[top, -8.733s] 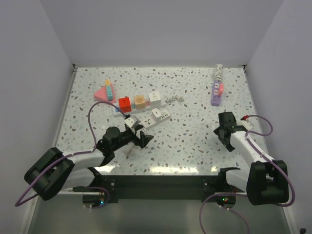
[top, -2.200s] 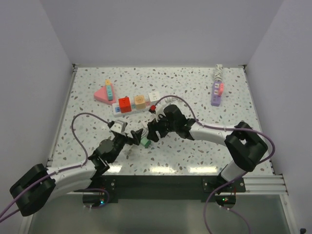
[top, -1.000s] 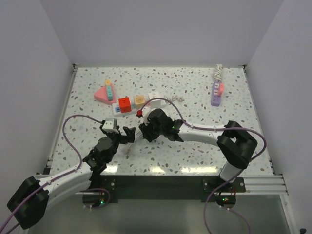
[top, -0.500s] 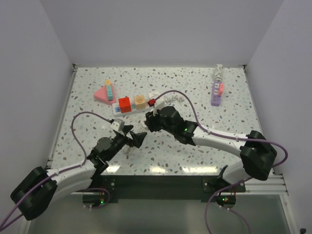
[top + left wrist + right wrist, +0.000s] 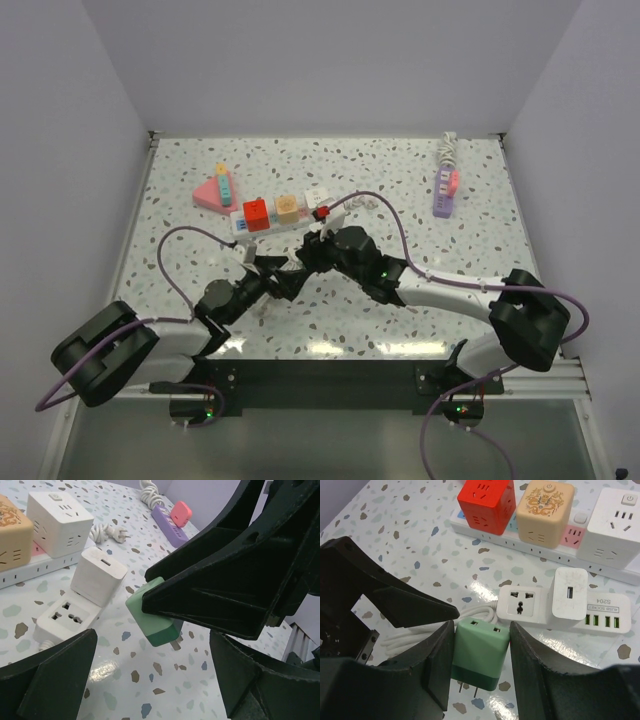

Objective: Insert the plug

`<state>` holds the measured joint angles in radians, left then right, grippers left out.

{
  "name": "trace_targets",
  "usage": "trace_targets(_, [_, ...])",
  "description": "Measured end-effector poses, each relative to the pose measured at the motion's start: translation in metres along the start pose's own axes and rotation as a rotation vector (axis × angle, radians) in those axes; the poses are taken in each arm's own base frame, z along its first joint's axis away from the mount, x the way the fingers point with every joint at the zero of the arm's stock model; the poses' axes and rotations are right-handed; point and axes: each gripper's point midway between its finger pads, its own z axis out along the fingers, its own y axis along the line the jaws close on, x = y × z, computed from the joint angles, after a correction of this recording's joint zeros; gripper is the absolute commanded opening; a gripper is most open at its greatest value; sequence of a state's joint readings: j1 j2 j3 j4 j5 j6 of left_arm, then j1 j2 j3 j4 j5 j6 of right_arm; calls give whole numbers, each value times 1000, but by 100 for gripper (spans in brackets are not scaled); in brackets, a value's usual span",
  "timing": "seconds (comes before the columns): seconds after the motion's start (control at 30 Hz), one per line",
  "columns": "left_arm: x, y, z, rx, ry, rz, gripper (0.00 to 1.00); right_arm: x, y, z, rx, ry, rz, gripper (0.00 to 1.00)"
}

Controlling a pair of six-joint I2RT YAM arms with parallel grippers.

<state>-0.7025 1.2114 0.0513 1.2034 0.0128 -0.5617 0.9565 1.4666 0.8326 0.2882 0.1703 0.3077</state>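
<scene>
My right gripper [image 5: 480, 656] is shut on a green plug [image 5: 479, 642], held well above the table with its two prongs pointing down. In the left wrist view the green plug [image 5: 151, 619] sticks out from the black right fingers [image 5: 220, 597]. My left gripper [image 5: 152, 680] stands open, wide, close in front of the plug and not touching it. A white power strip [image 5: 600, 611] lies just beyond, with a free universal socket [image 5: 521, 601] and a white charger [image 5: 569, 599] plugged in beside it. From above, both grippers [image 5: 290, 275] meet at mid-table and cover the plug.
A long white strip [image 5: 275, 222] carries a red cube [image 5: 487, 499], a tan cube [image 5: 546, 507] and a white cube [image 5: 615, 522]. A coiled white cable [image 5: 415, 637] lies by the plug. A pink triangular block [image 5: 213, 192] sits far left, a purple strip [image 5: 445, 190] far right.
The right gripper has come from the far right to mid-table and is now shut on the green plug. The left gripper, still open, has barely moved.
</scene>
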Motion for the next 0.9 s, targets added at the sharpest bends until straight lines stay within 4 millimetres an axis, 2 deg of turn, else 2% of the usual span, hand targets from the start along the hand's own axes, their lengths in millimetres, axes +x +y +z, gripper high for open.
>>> trace_targets(0.3, [13,1,11,2,40,-59,93,-9,11,-2,-37,-52,26,0])
trace_targets(0.43, [23,5,12,-13,73,-78,81,-10,17,-3,-54,-61,30,0])
trace_targets(0.5, [26,6,12,-17,80,-82,69,-7,19,-4,-60,-58,33,0])
trace_targets(0.53, [27,5,12,-10,87,-82,59,-5,19,-5,-61,-58,32,0])
trace_targets(0.67, [35,3,12,3,115,-79,39,-3,17,-6,-57,-60,37,0])
trace_targets(0.73, [38,4,11,2,126,-75,32,-2,17,-7,-57,-57,36,0])
trace_targets(0.8, [42,5,11,5,140,-69,19,1,16,-8,-55,-50,35,0])
trace_targets(0.83, [45,3,10,20,153,-62,3,3,15,-8,-52,-48,35,0])
trace_targets(0.9, [50,1,9,35,174,-47,0,4,13,-8,-46,-41,32,0])
